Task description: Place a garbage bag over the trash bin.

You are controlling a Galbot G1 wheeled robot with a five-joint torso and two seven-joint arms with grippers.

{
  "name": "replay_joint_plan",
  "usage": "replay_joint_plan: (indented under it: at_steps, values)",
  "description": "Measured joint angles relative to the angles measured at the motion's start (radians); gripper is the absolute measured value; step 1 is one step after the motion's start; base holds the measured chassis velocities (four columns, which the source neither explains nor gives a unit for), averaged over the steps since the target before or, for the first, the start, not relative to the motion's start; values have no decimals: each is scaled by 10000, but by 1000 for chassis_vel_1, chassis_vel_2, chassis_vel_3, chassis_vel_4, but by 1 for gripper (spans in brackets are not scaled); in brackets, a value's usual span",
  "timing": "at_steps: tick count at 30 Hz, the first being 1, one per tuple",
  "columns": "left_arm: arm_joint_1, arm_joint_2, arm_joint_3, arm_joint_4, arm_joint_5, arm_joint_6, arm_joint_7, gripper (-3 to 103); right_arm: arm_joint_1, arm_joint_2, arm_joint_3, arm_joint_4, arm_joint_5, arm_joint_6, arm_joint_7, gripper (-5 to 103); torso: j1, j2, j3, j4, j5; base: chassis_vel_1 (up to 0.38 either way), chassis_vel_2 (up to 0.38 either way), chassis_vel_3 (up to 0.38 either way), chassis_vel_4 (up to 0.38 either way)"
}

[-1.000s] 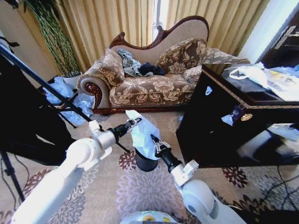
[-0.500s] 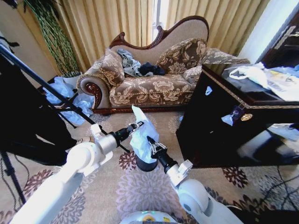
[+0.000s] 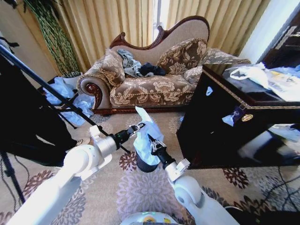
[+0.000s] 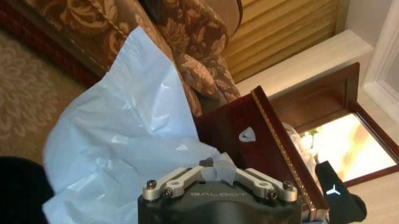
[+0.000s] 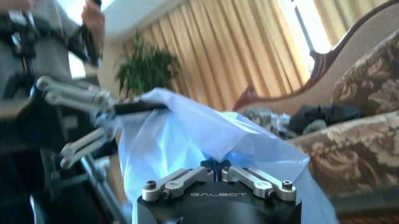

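The pale blue garbage bag [image 3: 147, 133] hangs over the small black trash bin [image 3: 146, 165] on the carpet in front of the sofa. My left gripper [image 3: 139, 126] is shut on the bag's upper left edge. My right gripper [image 3: 153, 145] is shut on the bag's middle, well above the bin's rim. In the left wrist view the bag [image 4: 134, 140] billows out beyond the shut gripper [image 4: 217, 170]. From the right wrist camera the bag [image 5: 206, 135] is pinched in the shut gripper [image 5: 218, 168], with the left gripper's fingers [image 5: 134, 108] on its far edge.
A glossy black cabinet [image 3: 234, 126] stands close on the right, with a white bag [image 3: 253, 72] on top. A patterned sofa [image 3: 150, 84] is behind the bin. A black tripod leg [image 3: 47, 89] slants across the left, with a pale blue plastic heap [image 3: 70, 96] behind it.
Both grippers have moved closer together at the bag, the right one moving slightly left. The bag's top has lifted and shifted slightly right.
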Motion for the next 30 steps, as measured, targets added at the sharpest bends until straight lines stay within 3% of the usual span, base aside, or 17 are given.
replay_joint_plan:
  at_steps: [7,15,24,30]
  values:
    - [364,665,-668,-198,-530,-89,8,0,248,1126,-185,-604,475,864,-922,0,0,0,0,1,0,0,0,0,0]
    - [-141,1099,-467,-176,-755,-133,114,0,422,1907,-524,-1399,247,1222,-1509,0,0,0,0,0,-1,0,0,0,0]
    - [-454,1594,-405,-370,-1185,-232,150,0,702,2411,-677,-2306,-499,1519,-1585,0,0,0,0,0,-1,0,0,0,0]
    - [-119,1824,-904,-693,-1401,-387,88,0,1017,2810,-597,-2909,-994,1750,-1482,0,0,0,0,0,2,0,0,0,0]
